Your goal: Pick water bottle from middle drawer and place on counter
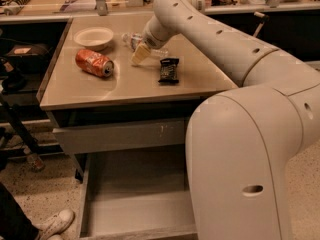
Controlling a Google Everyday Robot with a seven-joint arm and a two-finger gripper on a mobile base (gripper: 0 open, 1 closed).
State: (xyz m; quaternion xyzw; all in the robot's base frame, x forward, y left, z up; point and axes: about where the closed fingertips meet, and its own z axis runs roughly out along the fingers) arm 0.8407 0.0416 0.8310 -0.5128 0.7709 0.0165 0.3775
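Water bottle [131, 40] lying on the counter [130, 84], label unreadable
Gripper [140, 54] is at the bottle's middle; it is open, not gripping

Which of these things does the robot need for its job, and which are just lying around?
For the job: small clear plastic water bottle lying on the smooth beige metal counter; open grey metal middle drawer; the gripper, over the counter right by the bottle.
Just lying about: dented red soda can; round white bowl; dark snack packet.
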